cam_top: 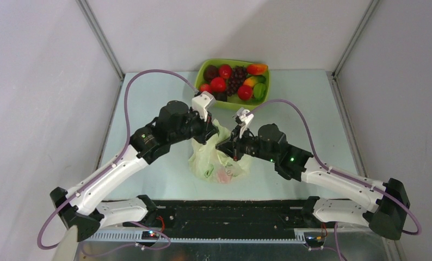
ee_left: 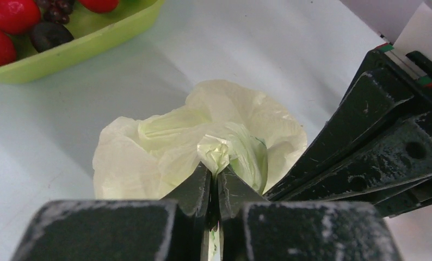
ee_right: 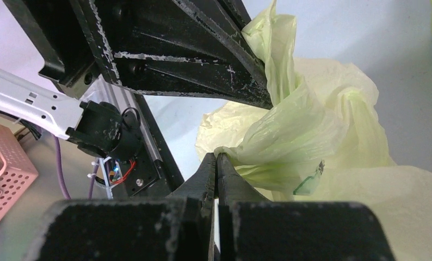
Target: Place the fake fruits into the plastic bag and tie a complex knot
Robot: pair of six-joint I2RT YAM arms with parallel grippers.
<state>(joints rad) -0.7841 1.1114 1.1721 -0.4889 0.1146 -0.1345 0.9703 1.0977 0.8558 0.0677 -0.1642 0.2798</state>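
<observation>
plastic bag [cam_top: 219, 160]: middle of desk [cam_top: 301, 109], between my arms; left claw [ee_left: 215, 173] pinched shut on its bunched top, right claw [ee_right: 216, 163] clamped on a twisted fold beside it, likely to draw the film taut for tying; fake fruits [cam_top: 233, 81] mostly in the tray [cam_top: 227, 61], not yet bagged.

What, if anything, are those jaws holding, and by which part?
Both hold the plastic bag: the left gripper pinches a bunched twist at its top, the right gripper a gathered fold of its upper film.

Pale table [cam_top: 312, 89] carries the plastic bag [cam_top: 216, 163]; tray [cam_top: 233, 102] (lime) behind.
</observation>
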